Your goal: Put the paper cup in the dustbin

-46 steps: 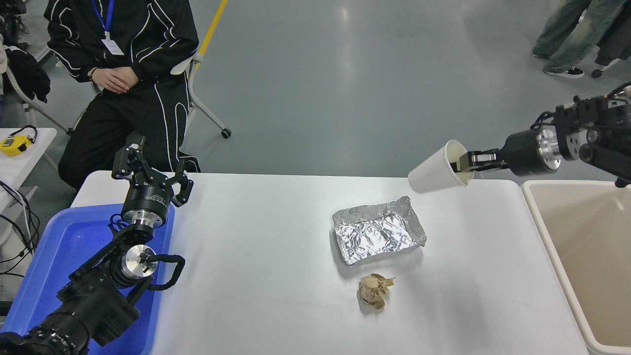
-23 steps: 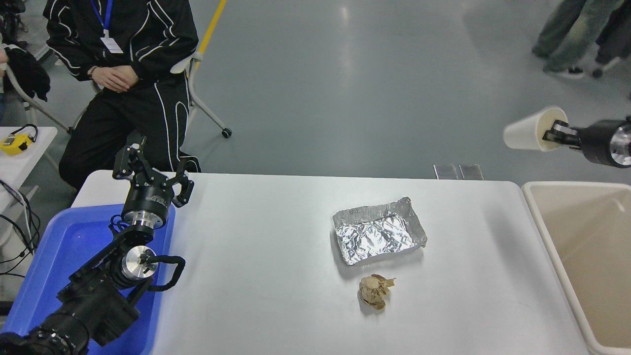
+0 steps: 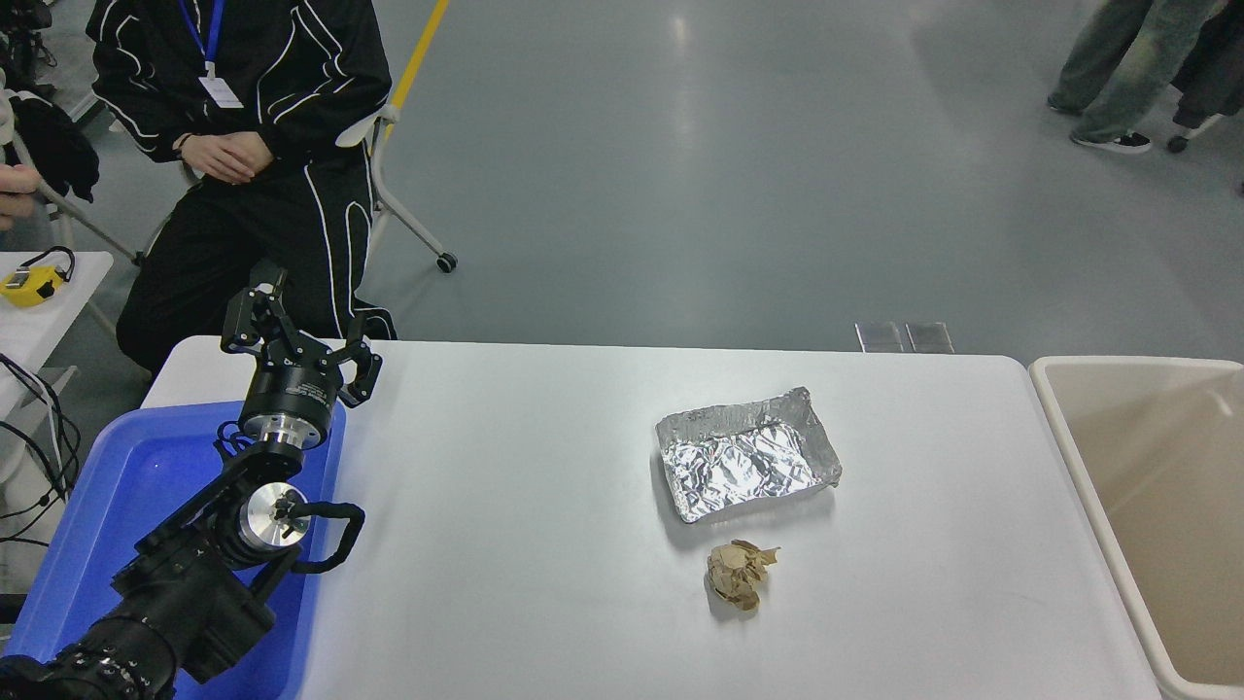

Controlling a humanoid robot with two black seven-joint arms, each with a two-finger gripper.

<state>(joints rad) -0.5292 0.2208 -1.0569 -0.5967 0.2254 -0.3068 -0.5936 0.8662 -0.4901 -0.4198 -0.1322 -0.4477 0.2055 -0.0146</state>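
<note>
**Paper cup and right arm out of view; dustbin waits at the table's right edge**

The white table (image 3: 544, 603) fills the lower part of the head view. At 3 o'clock from its middle the beige dustbin (image 3: 1147, 457) is seen just beside the table's right end, its mouth open upward; only bare inner walls are visible in the part that is shown. At 9 o'clock a blue plastic tub (image 3: 117, 486) is placed, and over it the left arm is parked, its left gripper (image 3: 301, 335) with the fingers spread apart and holding nothing. Near the middle, a little toward 3 o'clock, a silver foil tray (image 3: 746, 455) is lying, and just at 6 o'clock of it a crumpled brown paper wad (image 3: 741, 574). A seated person (image 3: 243, 117) is seen at 11 o'clock behind the table.

The paper cup is not shown anywhere in this view, and neither is the right gripper, so its state cannot be told. Whether the cup is already in the dustbin cannot be judged.

Such a cup is expected to be very light and thin-walled, easily crushed; it is best pinched gently at the rim, where the rolled edge gives stiffness.
</note>
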